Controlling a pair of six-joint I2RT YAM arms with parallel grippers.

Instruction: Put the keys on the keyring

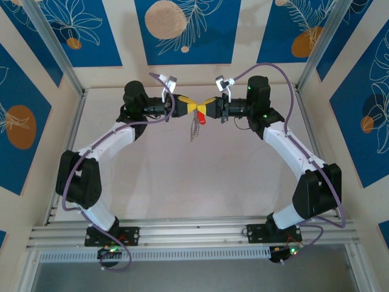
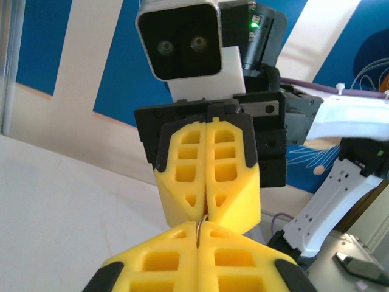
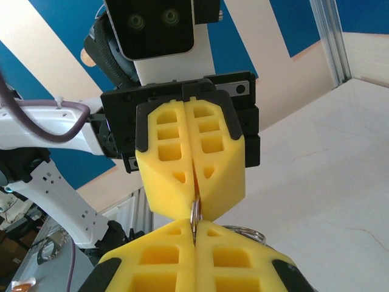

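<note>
We judge this to be the threading step itself. The left tool [image 1: 195, 107] and the right tool [image 1: 206, 108] meet tip to tip in the upper centre of the top view, raised above the surface [image 1: 182, 182].

Both tools are nearly closed, their yellow fingers close together with only a slight gap. In each wrist view a thin grey wire runs out of the seam of the near fingers, at the bottom centre of the frame, and into the seam of the opposite pair just above. We take it that both are clamped on the keyring [image 1: 195, 129]. In the top view the rest of it hangs below the meeting point.

The key [image 1: 202, 120] shows as a red spot just under the right tool's tip, at the top of the hanging loop. We cannot tell whether it already sits on the wire, is caught in a tool, or merely lies beside the loop.

The next move, as we see it, calls for small, careful motion. One tool must hold the wire steady while the other works the key along it, without tugging the thin wire out of the flat pads.
</note>
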